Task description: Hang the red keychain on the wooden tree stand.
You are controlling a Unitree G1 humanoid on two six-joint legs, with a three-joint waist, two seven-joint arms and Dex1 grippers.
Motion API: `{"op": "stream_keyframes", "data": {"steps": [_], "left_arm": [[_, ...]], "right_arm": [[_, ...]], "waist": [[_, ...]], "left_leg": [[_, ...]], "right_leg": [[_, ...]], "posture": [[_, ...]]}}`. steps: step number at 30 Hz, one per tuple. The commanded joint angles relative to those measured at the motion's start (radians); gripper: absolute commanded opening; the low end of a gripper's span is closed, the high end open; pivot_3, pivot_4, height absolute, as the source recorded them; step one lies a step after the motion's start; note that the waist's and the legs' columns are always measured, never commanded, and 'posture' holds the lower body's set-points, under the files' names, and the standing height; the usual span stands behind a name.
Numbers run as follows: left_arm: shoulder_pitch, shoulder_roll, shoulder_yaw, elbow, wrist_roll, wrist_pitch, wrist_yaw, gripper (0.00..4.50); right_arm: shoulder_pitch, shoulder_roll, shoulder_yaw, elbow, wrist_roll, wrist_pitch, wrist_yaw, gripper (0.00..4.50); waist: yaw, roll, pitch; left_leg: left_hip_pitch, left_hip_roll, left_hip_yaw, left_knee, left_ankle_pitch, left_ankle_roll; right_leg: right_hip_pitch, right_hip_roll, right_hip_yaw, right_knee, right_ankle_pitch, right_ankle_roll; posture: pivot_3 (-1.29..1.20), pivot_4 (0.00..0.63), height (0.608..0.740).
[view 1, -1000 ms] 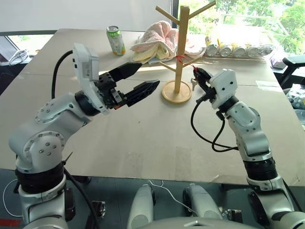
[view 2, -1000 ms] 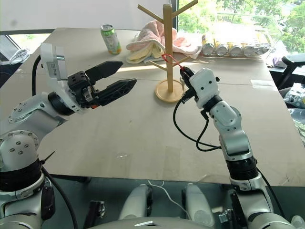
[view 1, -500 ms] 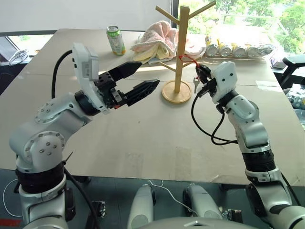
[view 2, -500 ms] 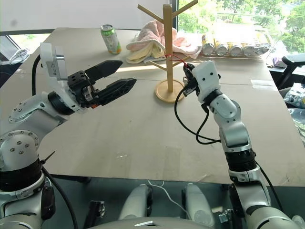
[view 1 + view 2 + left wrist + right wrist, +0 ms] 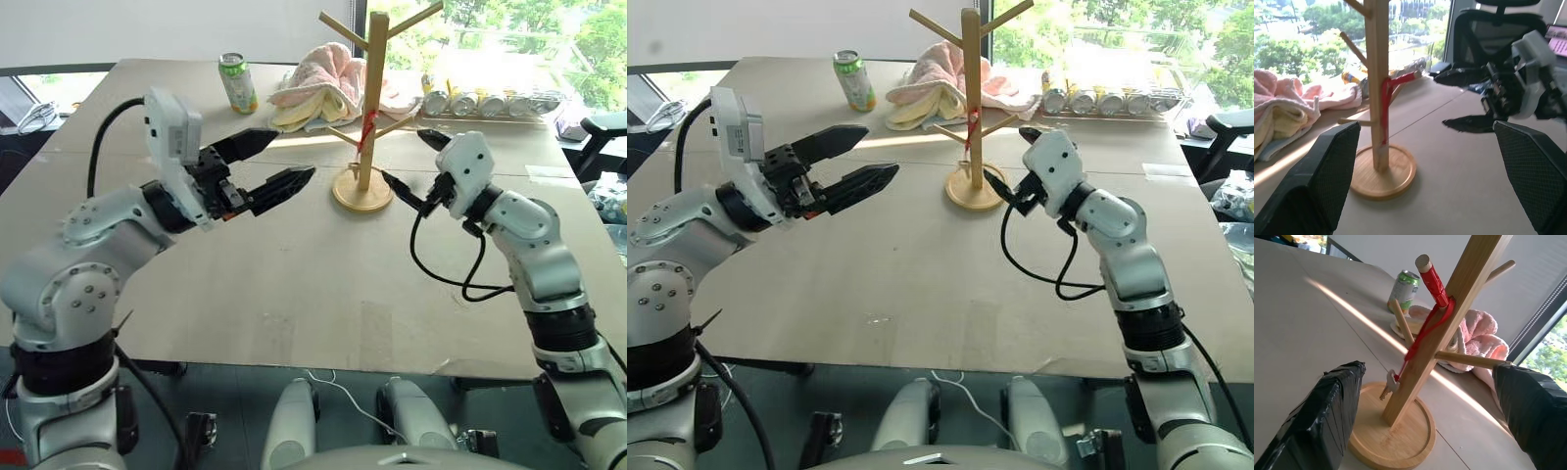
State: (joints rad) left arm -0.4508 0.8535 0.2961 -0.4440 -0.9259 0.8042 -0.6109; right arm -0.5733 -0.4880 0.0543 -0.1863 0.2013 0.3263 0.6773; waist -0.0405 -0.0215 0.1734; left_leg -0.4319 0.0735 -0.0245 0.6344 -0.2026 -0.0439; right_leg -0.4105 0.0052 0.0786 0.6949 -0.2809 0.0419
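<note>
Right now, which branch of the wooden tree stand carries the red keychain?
The low branch pointing toward the right gripper; the red keychain loops over it, the others are bare.

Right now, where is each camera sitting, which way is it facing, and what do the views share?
Left eye and right eye: on the head, facing forward and down over the table; both arms show, left pincer and right pincer open.
Left wrist: along its own fingers toward the stand and the right pincer.
Right wrist: along its own fingers toward the stand, can and towel.
Shared: all show the keychain hanging on the stand.
</note>
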Motion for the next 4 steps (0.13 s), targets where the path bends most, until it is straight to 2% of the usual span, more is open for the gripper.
{"op": "stream_keyframes", "data": {"steps": [1, 4], "left_arm": [[-0.002, 0.083, 0.029, 0.06, 0.05, -0.021, -0.086, 4.5], [-0.015, 0.126, 0.031, 0.122, 0.089, -0.059, -0.155, 4.5]], "right_arm": [[-0.05, -0.069, -0.071, -0.095, 0.127, 0.1, 0.094, 4.46], [-0.068, -0.106, -0.089, -0.132, 0.192, 0.171, 0.121, 4.46]], "waist": [[0.0, 0.0, 0.0], [-0.001, 0.0, 0.001]], "left_leg": [[0.0, 0.0, 0.0, 0.0, 0.0, 0.0], [0.0, 0.0, 0.0, 0.0, 0.0, 0.0]], "right_leg": [[0.0, 0.0, 0.0, 0.0, 0.0, 0.0], [0.0, 0.0, 0.0, 0.0, 0.0, 0.0]], "posture": [[0.0, 0.15, 0.732], [0.0, 0.15, 0.732]]}}
